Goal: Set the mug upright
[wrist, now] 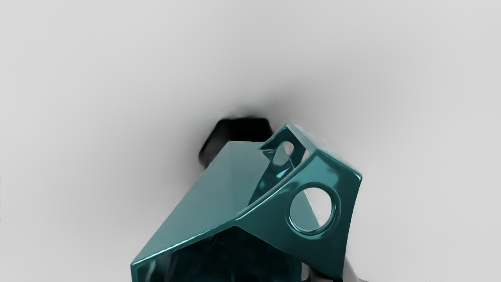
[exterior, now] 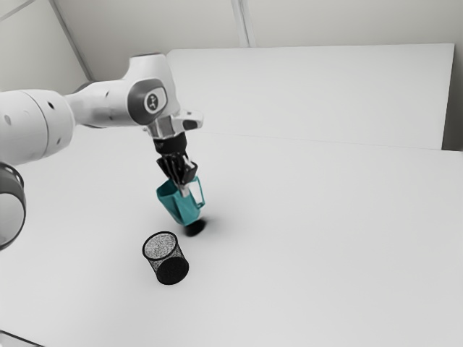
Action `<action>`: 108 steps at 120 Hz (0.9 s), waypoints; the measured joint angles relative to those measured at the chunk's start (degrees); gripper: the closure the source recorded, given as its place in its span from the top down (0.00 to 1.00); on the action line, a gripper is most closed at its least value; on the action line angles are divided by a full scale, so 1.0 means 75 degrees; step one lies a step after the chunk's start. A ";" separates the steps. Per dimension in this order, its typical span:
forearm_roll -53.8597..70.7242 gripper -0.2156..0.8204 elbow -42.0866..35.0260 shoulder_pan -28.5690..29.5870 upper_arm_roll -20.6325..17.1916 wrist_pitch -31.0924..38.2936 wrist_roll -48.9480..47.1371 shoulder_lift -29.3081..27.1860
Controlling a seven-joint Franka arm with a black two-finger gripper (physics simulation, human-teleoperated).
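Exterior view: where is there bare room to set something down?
Bare table runs from the teal mug to the exterior view's right edge; more borders the mesh cup below. Crowded: where mesh cup, teal mug and hand bunch together.

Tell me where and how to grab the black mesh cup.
I'd take the black mesh cup by its top rim, coming from above and pinching the wall from inside and out: it appears to stand open end up, and its wall looks thin enough to pinch.
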 joint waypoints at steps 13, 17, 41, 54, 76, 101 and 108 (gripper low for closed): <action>0.0206 0.03 -0.0017 -0.0019 -0.0019 -0.0191 -0.0067 0.0044; 0.0246 0.03 -0.0018 -0.0022 -0.0034 -0.0233 -0.0087 0.0089; 0.0449 0.03 -0.0020 -0.0085 -0.0071 -0.0378 -0.0227 0.0389; 0.0499 0.03 -0.0018 -0.0104 -0.0075 -0.0409 -0.0305 0.0519; 0.0643 0.03 -0.0008 -0.0117 -0.0081 -0.0435 -0.0411 0.0674; 0.0774 0.43 0.0045 -0.0205 -0.0086 -0.0457 -0.0487 0.0671; 0.0806 0.52 0.0081 -0.0233 -0.0086 -0.0461 -0.0502 0.0644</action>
